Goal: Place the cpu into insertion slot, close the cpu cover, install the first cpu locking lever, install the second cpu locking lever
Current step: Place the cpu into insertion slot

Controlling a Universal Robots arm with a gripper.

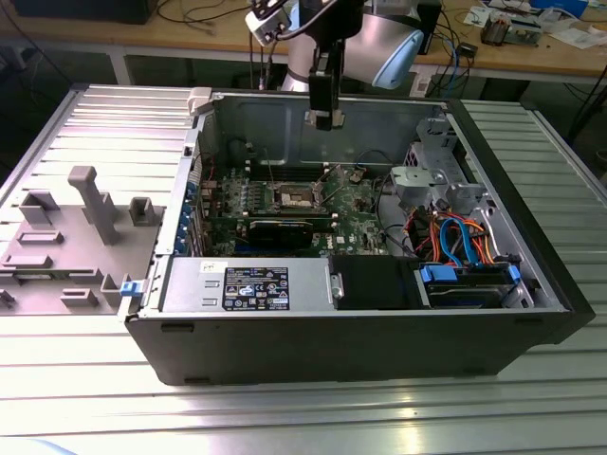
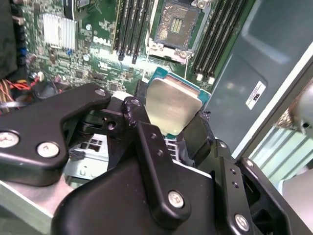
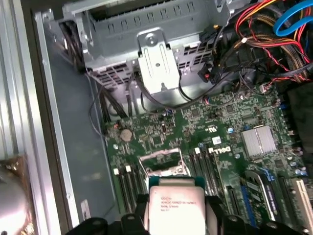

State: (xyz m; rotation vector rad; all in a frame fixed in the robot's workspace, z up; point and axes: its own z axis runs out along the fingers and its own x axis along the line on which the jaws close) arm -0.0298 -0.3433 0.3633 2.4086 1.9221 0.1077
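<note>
In the exterior view the arm (image 1: 379,38) reaches down into the open case (image 1: 332,341), which lies on the ribbed metal worktop (image 1: 285,417). The jaws hang above the green board (image 1: 358,223). The slot (image 1: 292,196) lies well below them, a little toward the exterior view's left.

In the second wrist view the jaws are closed on the cpu (image 2: 171,105). Black fingers (image 2: 138,117) press on two opposite edges, and the silver top is tilted toward the camera. Beyond the jaws, clear of the chip, the slot (image 2: 176,22) lies open, with its dark pin grid showing inside the silver edging.

In the first wrist view the cpu (image 3: 176,208) sits between the jaws with its printed top facing up. The slot (image 3: 164,164) is on the board just past it. A round battery (image 3: 126,134) lies farther off.
</note>
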